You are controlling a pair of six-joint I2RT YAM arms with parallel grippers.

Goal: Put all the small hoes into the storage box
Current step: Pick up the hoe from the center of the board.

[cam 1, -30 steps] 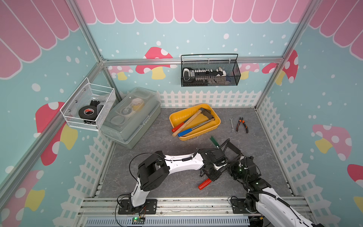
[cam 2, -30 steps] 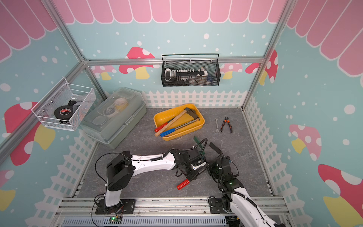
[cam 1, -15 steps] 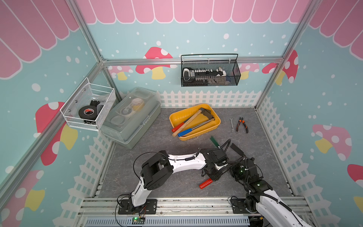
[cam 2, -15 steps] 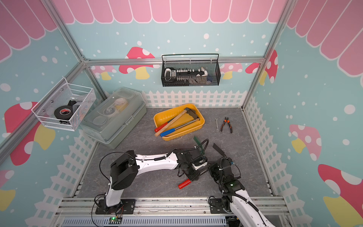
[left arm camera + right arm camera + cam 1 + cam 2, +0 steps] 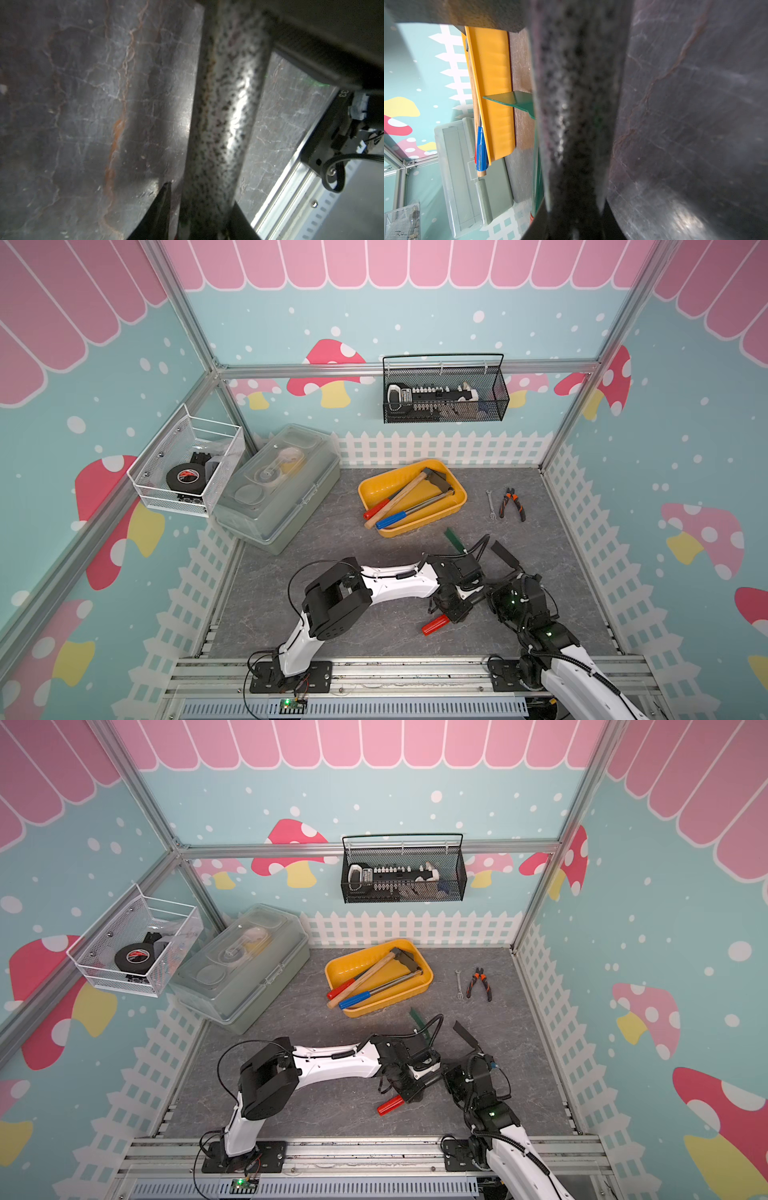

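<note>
Little had shifted in a second: the left arm's elbow (image 5: 332, 601) had edged toward the small hoe (image 5: 434, 624), whose black blade (image 5: 504, 553) had swung slightly aside, while its red grip (image 5: 390, 1105) stayed where it was. The hoe sat at the front of the counter (image 5: 332, 531), well apart from the yellow storage box (image 5: 384, 485) and not yet in it.

The right pincer (image 5: 571, 226) was clamped on the speckled shaft (image 5: 224, 124), on the blade side. The left pincer (image 5: 201, 199) straddled the same shaft closer to the red grip. Whether its fingers were pressing on the shaft or merely flanking it could not be told.

The step in hand looked like a two-armed pickup or a handover. To do it well, one pincer would need a firm hold near the heavier blade end before the other let go, or the tool would likely pivot in the grip.

A green-bladed tool (image 5: 453, 538) lay just beside the arms, between the hoe and the box. The lift would therefore have to clear both it and the box's rolled rim. Three long-handled tools (image 5: 399, 497) already lay slantwise in the box, and setting the hoe down parallel to them seemed the surest fit.
</note>
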